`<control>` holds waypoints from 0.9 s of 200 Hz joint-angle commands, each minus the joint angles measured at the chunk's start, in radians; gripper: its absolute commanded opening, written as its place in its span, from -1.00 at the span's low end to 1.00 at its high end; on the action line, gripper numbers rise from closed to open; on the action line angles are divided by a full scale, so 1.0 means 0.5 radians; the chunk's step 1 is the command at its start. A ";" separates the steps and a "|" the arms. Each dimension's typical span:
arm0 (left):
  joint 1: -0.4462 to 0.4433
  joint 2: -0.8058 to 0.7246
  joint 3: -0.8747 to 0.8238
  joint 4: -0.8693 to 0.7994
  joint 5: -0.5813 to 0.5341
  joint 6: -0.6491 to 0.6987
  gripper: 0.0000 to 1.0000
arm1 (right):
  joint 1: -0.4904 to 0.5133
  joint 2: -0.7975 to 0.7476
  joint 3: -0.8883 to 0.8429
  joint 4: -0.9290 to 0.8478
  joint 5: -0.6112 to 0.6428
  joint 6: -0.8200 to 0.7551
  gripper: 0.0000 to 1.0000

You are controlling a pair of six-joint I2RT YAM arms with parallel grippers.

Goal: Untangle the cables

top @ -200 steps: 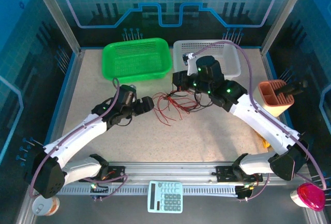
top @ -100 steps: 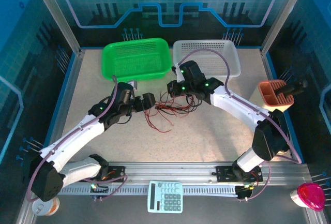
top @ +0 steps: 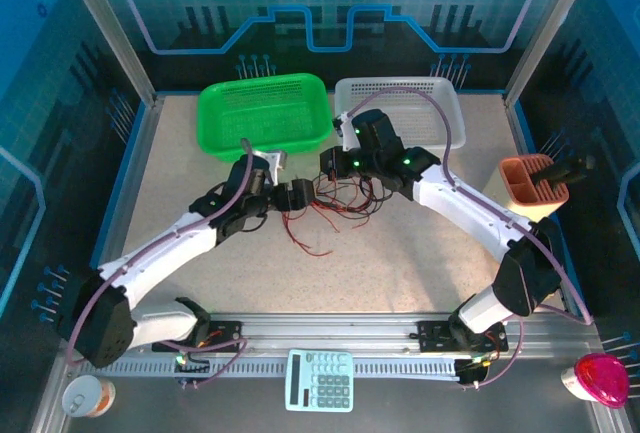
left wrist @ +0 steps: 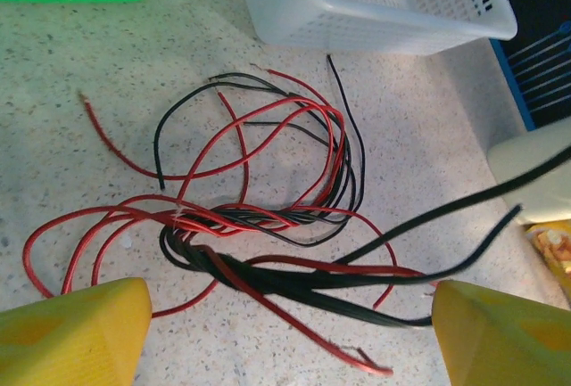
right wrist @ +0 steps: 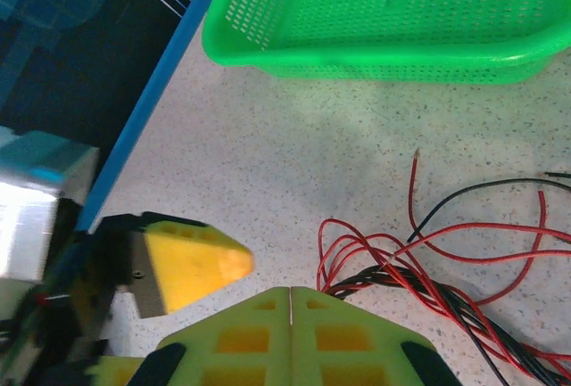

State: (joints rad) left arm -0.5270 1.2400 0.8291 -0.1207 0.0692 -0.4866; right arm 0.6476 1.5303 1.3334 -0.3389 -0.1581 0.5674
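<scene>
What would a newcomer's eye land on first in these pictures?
The tangle of thin red and black cables lies mid-table, in front of the green basket and the white basket. The left gripper stands open above the table, short of the twisted bundle. The right gripper is shut right beside it; whether it pinches a strand is unclear.

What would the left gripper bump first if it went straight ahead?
Probably the tangled red and black cables, lying just ahead of the open fingers of the left gripper; the white basket sits farther on.
</scene>
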 commanded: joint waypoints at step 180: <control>-0.069 0.623 -0.147 0.603 -0.071 -0.042 -0.06 | -0.072 -0.325 0.378 0.116 -0.122 0.168 -1.00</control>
State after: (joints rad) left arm -0.5594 1.5307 0.7918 0.1555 0.0566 -0.4881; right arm 0.6395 1.4181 1.4395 -0.3180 -0.1947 0.6365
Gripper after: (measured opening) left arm 0.473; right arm 0.063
